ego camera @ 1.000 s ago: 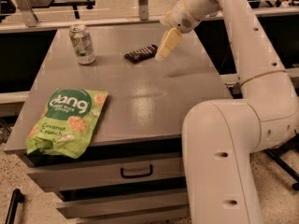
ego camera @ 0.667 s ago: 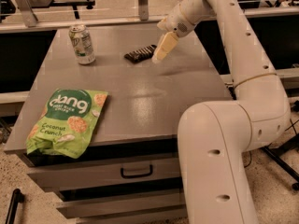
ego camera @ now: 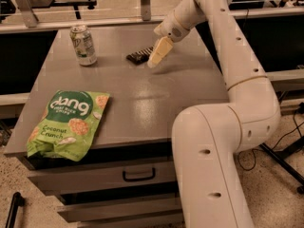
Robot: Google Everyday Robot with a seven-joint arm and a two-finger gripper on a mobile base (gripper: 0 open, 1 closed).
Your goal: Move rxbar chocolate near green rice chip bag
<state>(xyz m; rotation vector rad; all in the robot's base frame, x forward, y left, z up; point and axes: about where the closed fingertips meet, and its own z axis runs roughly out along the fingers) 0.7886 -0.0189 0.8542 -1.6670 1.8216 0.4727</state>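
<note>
The rxbar chocolate (ego camera: 137,57) is a dark flat bar lying on the grey table top (ego camera: 180,99) near the back middle. My gripper (ego camera: 155,61) hangs tilted down and to the left, right at the bar's right end, and covers part of it. I cannot tell whether it touches the bar. The green rice chip bag (ego camera: 66,125) is a lime-green "dang" pouch lying flat at the table's front left corner, far from the bar and the gripper.
A green-and-white drink can (ego camera: 83,44) stands upright at the back left, left of the bar. My white arm (ego camera: 223,127) rises along the table's right side. Drawers (ego camera: 137,175) sit under the table's front edge.
My gripper has moved left and slightly down, from beside the bar to over its right end. The bar, can and bag have not moved.
</note>
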